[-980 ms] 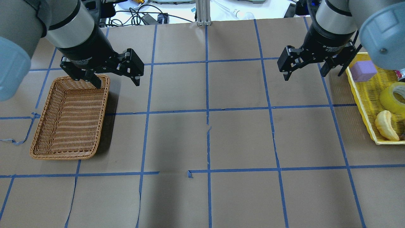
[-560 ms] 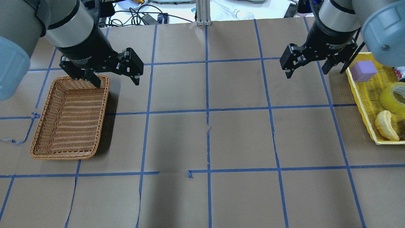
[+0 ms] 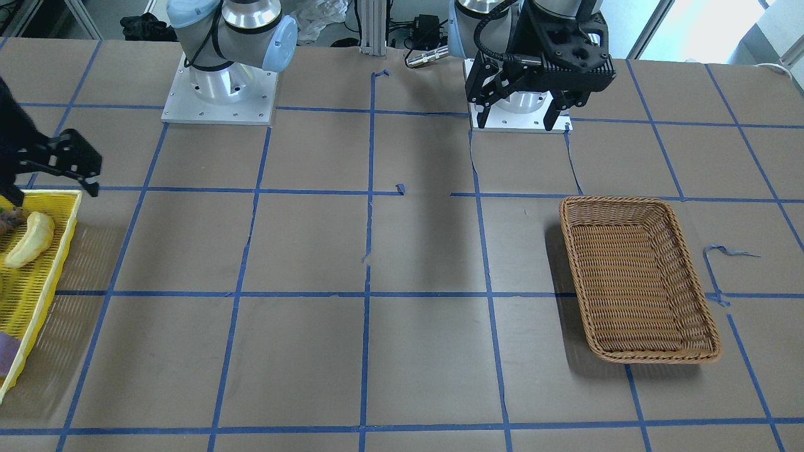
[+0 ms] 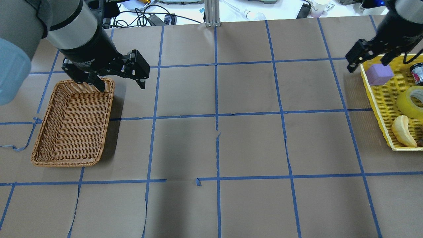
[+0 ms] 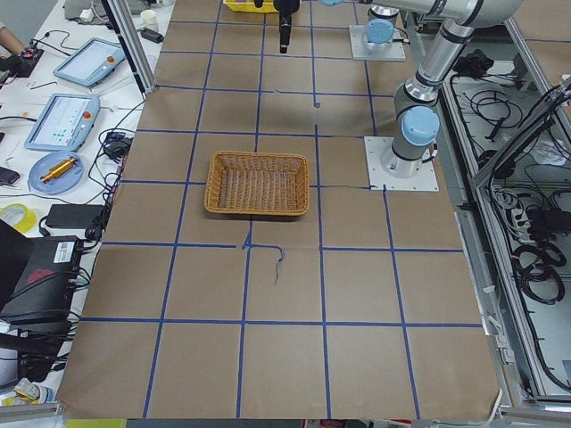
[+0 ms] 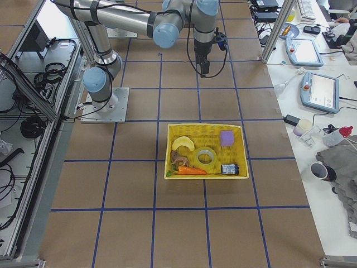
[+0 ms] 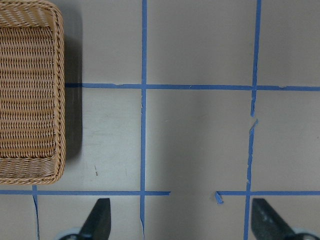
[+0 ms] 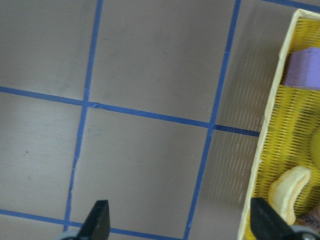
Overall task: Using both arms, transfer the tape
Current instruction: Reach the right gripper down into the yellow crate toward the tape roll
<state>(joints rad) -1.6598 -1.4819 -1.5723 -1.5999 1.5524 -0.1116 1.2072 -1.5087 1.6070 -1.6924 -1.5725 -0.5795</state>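
The yellow tape roll (image 4: 411, 101) with a white core lies in the yellow tray (image 4: 376, 102) at the table's right edge; it also shows in the exterior right view (image 6: 205, 156). My right gripper (image 4: 367, 64) is open and empty. It hangs over the tray's far left corner, beside a purple block (image 4: 380, 74) and well short of the tape. In its wrist view (image 8: 182, 222) the jaws stand wide over bare table left of the tray. My left gripper (image 4: 121, 84) is open and empty, high over the far right corner of the wicker basket (image 4: 107, 109).
The tray also holds a pale banana-shaped item (image 4: 401, 130), a dark jar (image 4: 417, 73) and a carrot (image 6: 192, 171). The wicker basket (image 3: 628, 201) holds nothing. Blue tape lines form a grid on the brown table. Cables and devices lie beyond the far edge.
My right gripper has moved right and a little farther away, from over the table to the yellow tray's corner. The left arm has not moved.
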